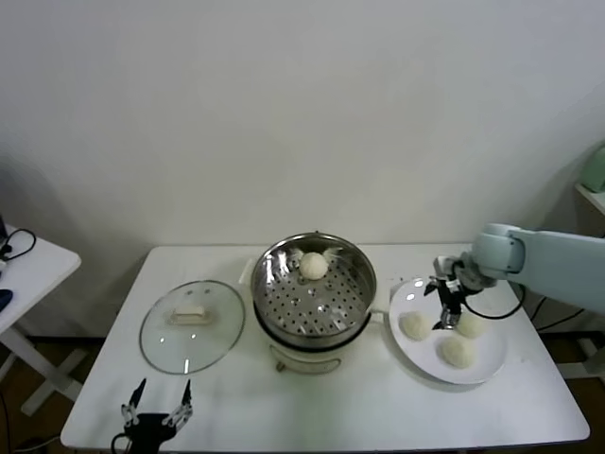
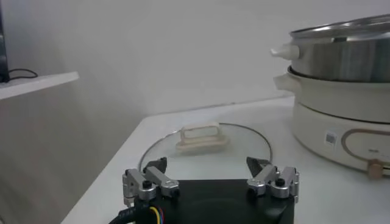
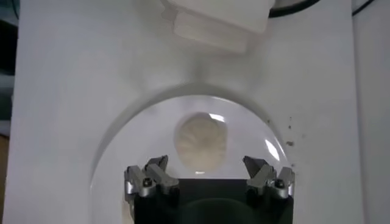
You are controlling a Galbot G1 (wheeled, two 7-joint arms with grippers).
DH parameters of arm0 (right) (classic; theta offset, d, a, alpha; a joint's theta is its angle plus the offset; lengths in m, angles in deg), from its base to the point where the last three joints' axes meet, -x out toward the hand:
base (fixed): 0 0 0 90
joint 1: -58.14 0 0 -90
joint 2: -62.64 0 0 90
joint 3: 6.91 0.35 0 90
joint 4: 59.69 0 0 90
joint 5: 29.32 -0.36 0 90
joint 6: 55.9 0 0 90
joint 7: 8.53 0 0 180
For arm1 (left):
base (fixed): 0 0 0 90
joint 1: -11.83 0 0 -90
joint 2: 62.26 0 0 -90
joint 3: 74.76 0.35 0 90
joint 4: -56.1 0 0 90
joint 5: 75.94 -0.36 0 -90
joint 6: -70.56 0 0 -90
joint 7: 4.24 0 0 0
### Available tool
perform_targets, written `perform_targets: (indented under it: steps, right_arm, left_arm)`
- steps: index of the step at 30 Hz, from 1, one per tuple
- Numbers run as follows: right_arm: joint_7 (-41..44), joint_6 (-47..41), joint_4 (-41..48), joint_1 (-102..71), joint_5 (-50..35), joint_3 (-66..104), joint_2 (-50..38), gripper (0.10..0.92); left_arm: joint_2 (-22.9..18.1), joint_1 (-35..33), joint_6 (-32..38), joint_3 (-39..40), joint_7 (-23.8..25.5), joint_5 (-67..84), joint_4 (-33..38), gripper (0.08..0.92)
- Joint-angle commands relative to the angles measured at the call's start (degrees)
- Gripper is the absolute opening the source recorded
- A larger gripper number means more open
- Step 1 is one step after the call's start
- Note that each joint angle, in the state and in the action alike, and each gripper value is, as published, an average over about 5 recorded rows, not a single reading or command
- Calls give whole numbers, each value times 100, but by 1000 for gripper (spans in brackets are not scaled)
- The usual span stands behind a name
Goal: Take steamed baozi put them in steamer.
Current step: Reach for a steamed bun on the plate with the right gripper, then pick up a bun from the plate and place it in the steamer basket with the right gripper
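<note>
The steel steamer stands mid-table on its cream pot base, with one steamed baozi inside at the back. Three more baozi lie on a white plate to its right. My right gripper hangs open just above the plate, between the two nearer the steamer's level. In the right wrist view a baozi lies on the plate ahead of the open gripper, untouched. My left gripper is parked open at the front left, empty.
A round glass lid with a cream handle lies left of the steamer; the left wrist view shows this lid just ahead of the left gripper, with the steamer beyond. A small side table stands at far left.
</note>
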Motion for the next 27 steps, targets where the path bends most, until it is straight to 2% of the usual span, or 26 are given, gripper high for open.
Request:
perform_targets:
  steps: [1, 11, 19, 23, 27]
  right_arm:
    - [-175, -396, 383, -1170, 52, 912, 40, 823]
    - [-283, -427, 679, -1550, 231, 1251, 258, 817]
    - [-319, -448, 610, -1490, 352, 1357, 246, 646]
    - [-277, -438, 240, -835, 148, 974, 55, 629]
    - [-79, -301, -320, 995, -373, -278, -133, 628]
  left_arm:
    - [-6, 2, -6, 3, 1, -12, -18, 823]
    - [-22, 13, 10, 13, -13, -67, -22, 823]
    - [-16, 21, 22, 2, -36, -70, -23, 823]
    - [-16, 7, 33, 2, -41, -84, -12, 823]
    - [-8, -23, 32, -6, -44, -85, 24, 823]
